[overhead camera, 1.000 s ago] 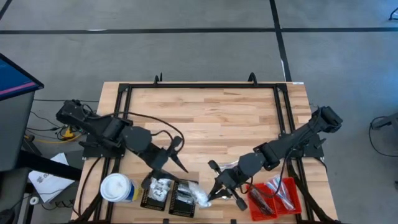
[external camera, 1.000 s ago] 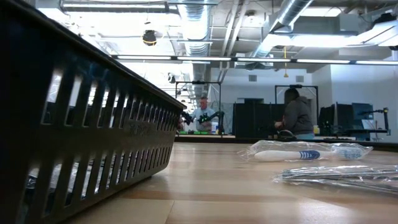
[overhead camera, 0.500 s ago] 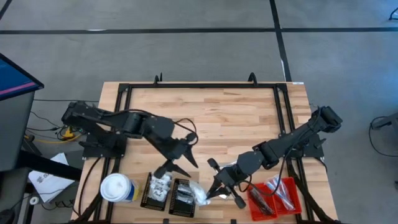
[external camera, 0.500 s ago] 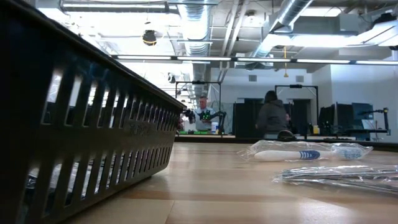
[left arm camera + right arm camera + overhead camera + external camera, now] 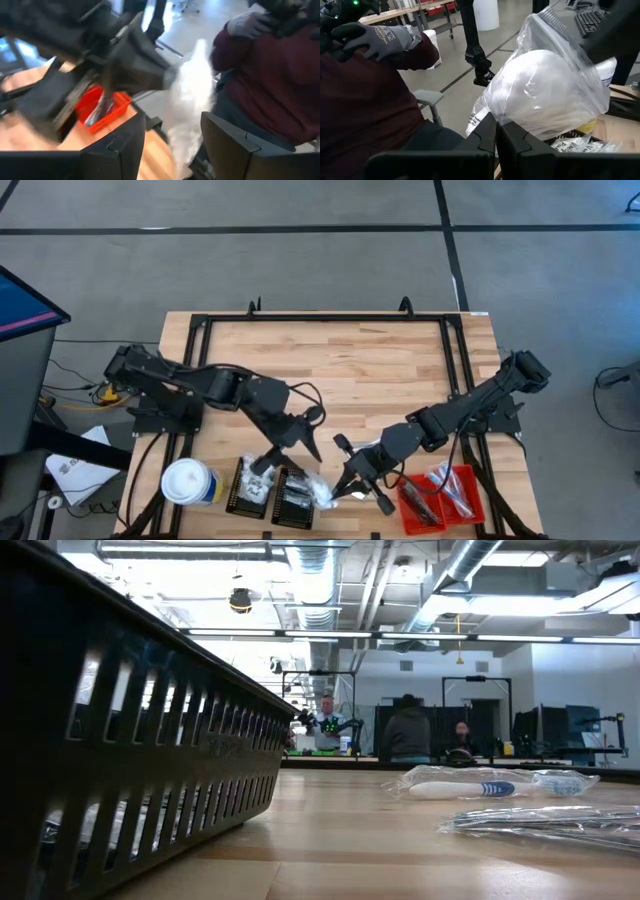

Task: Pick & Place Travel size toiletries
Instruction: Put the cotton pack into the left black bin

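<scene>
1. Right now a white puffy packet [image 5: 545, 95] in clear wrap is hanging pinched between the closed fingers [image 5: 512, 135] of the right gripper [image 5: 345, 491], bulging up and away from the fingertips.
2. In the high view that packet [image 5: 322, 492] is sitting just beside the right-hand black tray [image 5: 294, 498], on the side facing the right gripper, so the drop-off is lying a short way off along the worktop's [image 5: 340, 370] front edge.
3. Its long axis is hard to call; the bag is looking rounded rather than long.
4. The left gripper [image 5: 283, 458] is hovering over the two black trays, nearer to them than the right gripper is, with its fingers [image 5: 227, 145] standing apart and holding nothing.
5. From the left wrist view, the white packet [image 5: 192, 95] is showing straight ahead between those parted fingers, with the other arm's gripper clamped on it.
6. Counting: two black trays side by side, the one beside the canister already carrying white packets; one red tray [image 5: 445, 495] holding dark and silvery items, too small to number; one white-topped canister [image 5: 187, 482]; two wrapped items lying loose in the low view, one a blue-and-white stick [image 5: 470, 787].
7. A person in a dark red top [image 5: 365, 105] is sitting beyond the worktop, well apart from both sets of fingers.
</scene>
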`<state>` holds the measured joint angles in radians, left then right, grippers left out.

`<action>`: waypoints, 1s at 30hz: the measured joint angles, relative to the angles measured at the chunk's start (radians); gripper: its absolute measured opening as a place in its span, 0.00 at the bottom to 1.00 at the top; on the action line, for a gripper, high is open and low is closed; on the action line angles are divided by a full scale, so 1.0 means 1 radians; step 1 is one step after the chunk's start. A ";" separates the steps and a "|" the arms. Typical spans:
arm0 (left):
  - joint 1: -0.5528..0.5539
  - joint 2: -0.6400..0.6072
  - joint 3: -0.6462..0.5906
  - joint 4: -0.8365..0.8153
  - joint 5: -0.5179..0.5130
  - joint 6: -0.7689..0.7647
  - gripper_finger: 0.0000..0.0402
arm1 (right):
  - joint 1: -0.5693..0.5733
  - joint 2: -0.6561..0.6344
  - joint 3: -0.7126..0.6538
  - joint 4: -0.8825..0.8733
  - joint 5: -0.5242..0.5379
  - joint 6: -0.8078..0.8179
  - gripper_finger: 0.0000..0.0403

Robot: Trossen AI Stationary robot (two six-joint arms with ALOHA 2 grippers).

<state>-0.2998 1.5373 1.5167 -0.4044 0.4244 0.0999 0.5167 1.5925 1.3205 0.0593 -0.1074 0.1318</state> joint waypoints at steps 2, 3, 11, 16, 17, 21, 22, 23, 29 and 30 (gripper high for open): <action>-0.014 0.003 0.000 0.002 0.002 0.000 0.45 | 0.000 0.000 0.000 0.000 0.000 0.000 0.00; -0.021 0.005 0.000 0.001 0.002 0.000 0.45 | 0.000 0.000 0.000 0.000 0.000 0.000 0.00; -0.057 0.009 0.000 0.025 0.002 0.000 0.44 | -0.002 0.000 0.000 -0.001 0.000 0.000 0.00; -0.060 0.009 0.000 0.043 0.002 0.000 0.44 | -0.003 0.000 0.000 -0.001 0.000 0.000 0.00; -0.060 0.009 0.000 0.046 0.002 0.000 0.44 | -0.003 0.000 0.000 -0.001 0.000 0.000 0.00; -0.060 0.015 0.000 0.057 0.002 0.000 0.44 | -0.011 0.000 0.000 -0.004 0.001 0.000 0.00; -0.060 0.020 0.000 0.061 0.001 0.000 0.44 | -0.015 0.000 0.000 -0.005 0.001 0.000 0.00; -0.060 0.024 0.000 0.056 0.000 -0.001 0.44 | -0.017 0.000 0.000 -0.009 0.001 0.000 0.00; -0.060 0.047 0.000 0.064 -0.005 -0.011 0.38 | -0.021 0.000 -0.001 -0.017 0.001 0.001 0.00; -0.060 0.048 0.000 0.065 -0.005 -0.011 0.35 | -0.021 0.000 -0.001 -0.019 0.002 0.004 0.00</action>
<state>-0.3595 1.5852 1.5169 -0.3398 0.4194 0.0891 0.4961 1.5921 1.3197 0.0406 -0.1059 0.1358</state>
